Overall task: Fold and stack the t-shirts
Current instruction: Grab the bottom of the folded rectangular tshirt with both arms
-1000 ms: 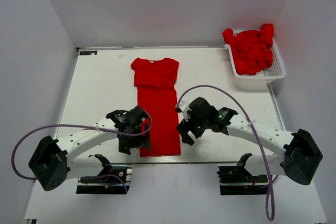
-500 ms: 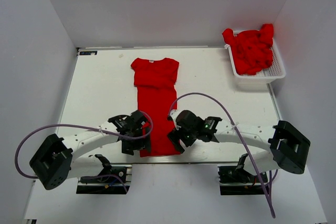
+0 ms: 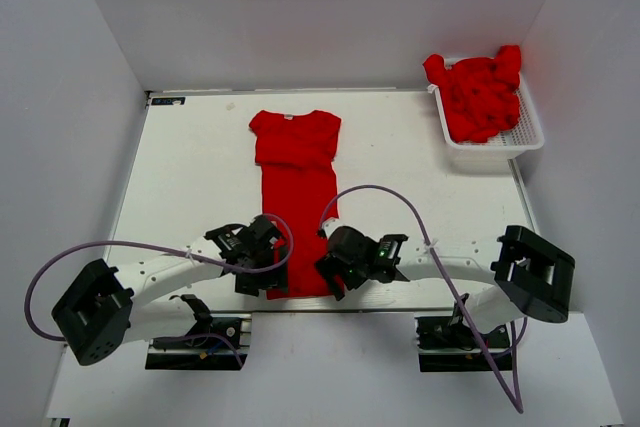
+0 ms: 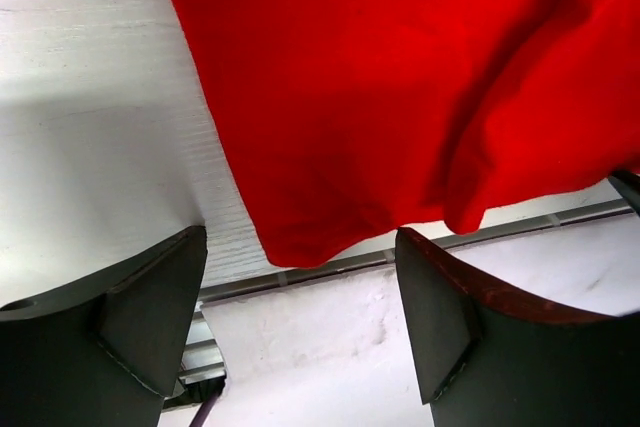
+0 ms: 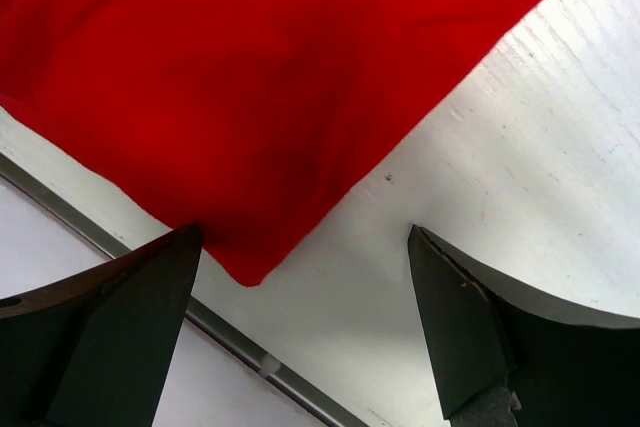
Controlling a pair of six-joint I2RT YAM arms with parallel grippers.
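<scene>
A red t-shirt [image 3: 297,202] lies flat on the table, folded into a long narrow strip, collar at the far end and hem at the near edge. My left gripper [image 3: 268,285] is open and empty over the hem's left corner [image 4: 300,242]. My right gripper [image 3: 333,280] is open and empty over the hem's right corner [image 5: 245,262]. In both wrist views the cloth lies between the spread fingers, not pinched. More red t-shirts [image 3: 480,92] are heaped in the white basket [image 3: 520,142] at the far right.
The table's near edge, a metal strip [image 4: 520,222], runs just under both grippers and shows in the right wrist view [image 5: 250,357]. White walls close in the table on three sides. A purple cable [image 3: 400,202] loops above the right arm.
My right gripper has moved toward the near edge and inward, from beside the shirt's lower part to its right hem corner. The shirt has not moved.
</scene>
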